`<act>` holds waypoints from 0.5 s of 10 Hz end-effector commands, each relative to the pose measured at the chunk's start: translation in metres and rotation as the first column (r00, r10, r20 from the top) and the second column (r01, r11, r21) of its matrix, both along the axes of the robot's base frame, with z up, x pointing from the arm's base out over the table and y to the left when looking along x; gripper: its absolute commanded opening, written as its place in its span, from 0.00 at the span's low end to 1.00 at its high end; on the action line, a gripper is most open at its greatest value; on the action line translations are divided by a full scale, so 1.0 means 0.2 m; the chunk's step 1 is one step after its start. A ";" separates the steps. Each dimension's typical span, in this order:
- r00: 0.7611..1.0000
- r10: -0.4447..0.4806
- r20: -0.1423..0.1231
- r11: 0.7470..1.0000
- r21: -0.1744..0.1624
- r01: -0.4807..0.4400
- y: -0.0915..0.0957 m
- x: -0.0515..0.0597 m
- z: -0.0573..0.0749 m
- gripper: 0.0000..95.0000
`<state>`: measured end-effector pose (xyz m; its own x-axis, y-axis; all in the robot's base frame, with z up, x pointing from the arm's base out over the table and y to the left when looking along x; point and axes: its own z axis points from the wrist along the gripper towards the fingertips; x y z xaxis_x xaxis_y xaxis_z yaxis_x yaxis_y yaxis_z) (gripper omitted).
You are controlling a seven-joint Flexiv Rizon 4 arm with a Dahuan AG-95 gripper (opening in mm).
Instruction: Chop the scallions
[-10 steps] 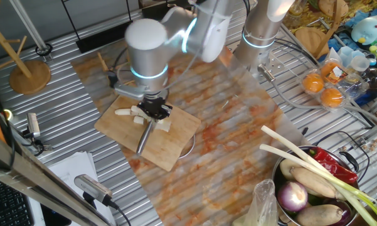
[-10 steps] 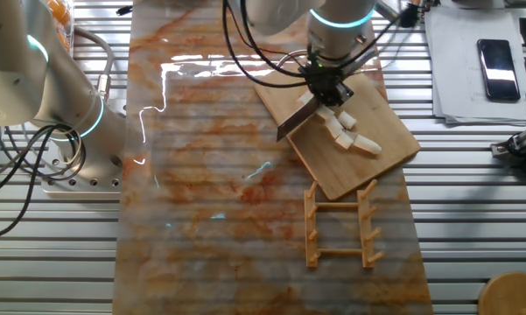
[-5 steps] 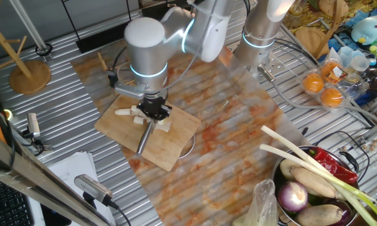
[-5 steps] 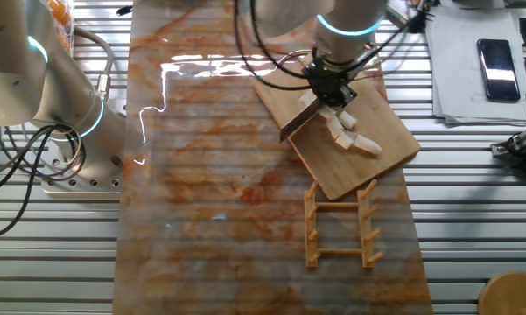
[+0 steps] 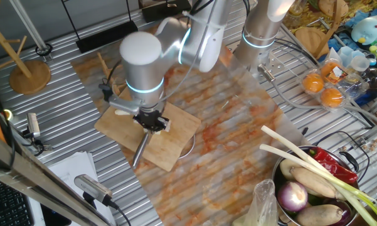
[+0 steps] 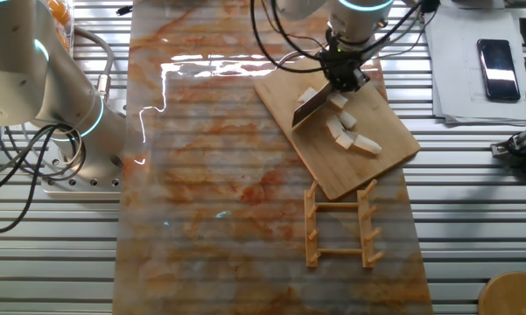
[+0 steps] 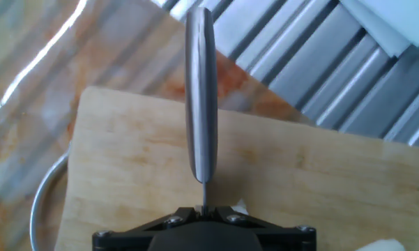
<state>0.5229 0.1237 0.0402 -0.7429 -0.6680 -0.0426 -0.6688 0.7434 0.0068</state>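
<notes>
The scallions lie as several short cream-white chunks on the wooden cutting board. In one fixed view the arm hides most of them, and only a chunk at the board's left and bits beside the gripper show. My gripper is shut on the blade of a knife, next to its handle, just beside the end chunk. The handle slants out over the board's edge. The hand view looks down on the knife's metal handle, above the board, with the gripper at the bottom and a white scrap beside it.
A wooden rack lies just beyond the board. A metal bowl holds an onion, roots, a red pepper and long green-leaved stalks. Oranges, a wooden stand, a phone and a second arm's base ring the mat.
My gripper has drawn the knife back along its own length, handle first, across the row of chunks. The chunks have not moved.
</notes>
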 end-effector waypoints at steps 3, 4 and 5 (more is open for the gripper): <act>1.000 0.026 -0.005 0.999 -0.020 -0.026 -0.03 -0.07 -0.20 0.00; 0.999 0.051 -0.008 0.998 -0.043 -0.051 -0.06 -0.10 -0.20 0.00; 0.998 0.065 -0.015 0.997 -0.049 -0.066 -0.10 -0.13 -0.19 0.00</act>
